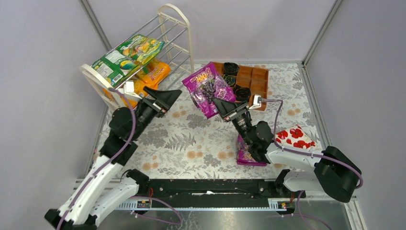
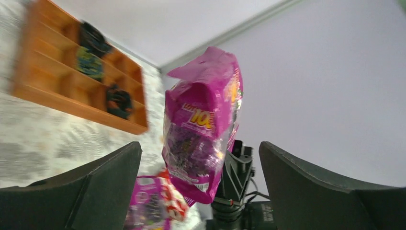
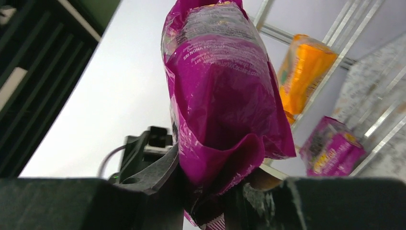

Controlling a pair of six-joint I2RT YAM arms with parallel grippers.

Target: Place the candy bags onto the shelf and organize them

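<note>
My right gripper [image 1: 225, 109] is shut on the bottom edge of a purple candy bag [image 1: 209, 90] and holds it upright above the table's middle; it shows in the right wrist view [image 3: 225, 96] pinched at my right gripper [image 3: 215, 191]. My left gripper [image 1: 165, 98] is open and empty, facing that bag [image 2: 201, 129] from the left, a short gap away. The cream shelf [image 1: 177, 28] stands at the back left with green bags [image 1: 127, 55] on its top tier and orange bags [image 1: 155, 72] below. Another purple bag [image 1: 246, 155] lies on the table under my right arm.
An orange-brown wooden tray [image 1: 251, 79] with black coils [image 1: 231, 68] sits at the back, behind the held bag. A red-and-white floral package [image 1: 297, 136] lies at the right. Through the shelf rods [image 3: 344, 28], the right wrist view shows an orange bag [image 3: 304, 72] and a purple bag [image 3: 330, 148].
</note>
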